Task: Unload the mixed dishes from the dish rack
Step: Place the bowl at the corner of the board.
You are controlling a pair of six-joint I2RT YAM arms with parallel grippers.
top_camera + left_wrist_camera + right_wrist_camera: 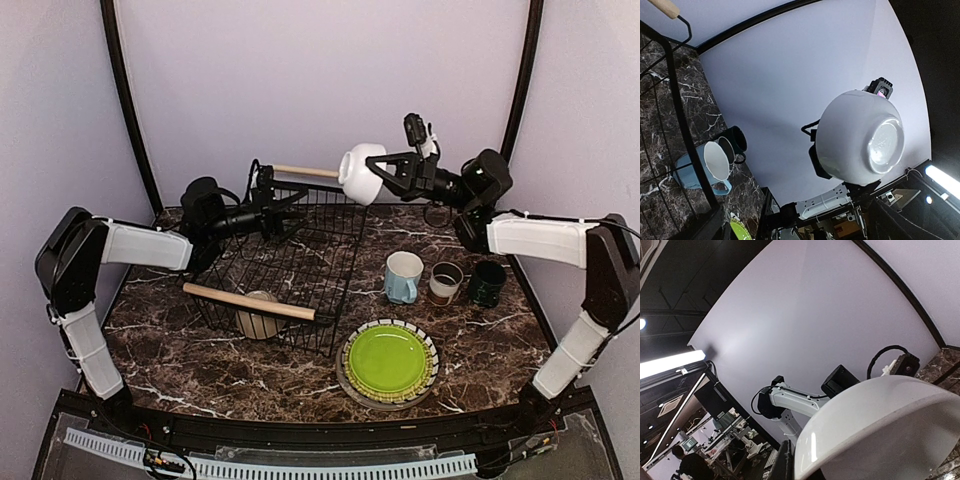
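My right gripper (388,172) is shut on the rim of a white bowl (360,172) and holds it tilted in the air above the far right corner of the black wire dish rack (330,240). The bowl fills the lower right of the right wrist view (880,430) and shows bottom-on in the left wrist view (860,145). A cream bowl (260,318) lies in the rack under the near wooden handle (250,300). My left gripper (290,208) hovers over the rack's far side, its fingers spread and empty.
On the table right of the rack stand a light blue mug (403,277), a brown-white cup (445,283) and a dark green mug (487,282). A lime-green plate (387,358) lies on a striped plate (433,350) at the front.
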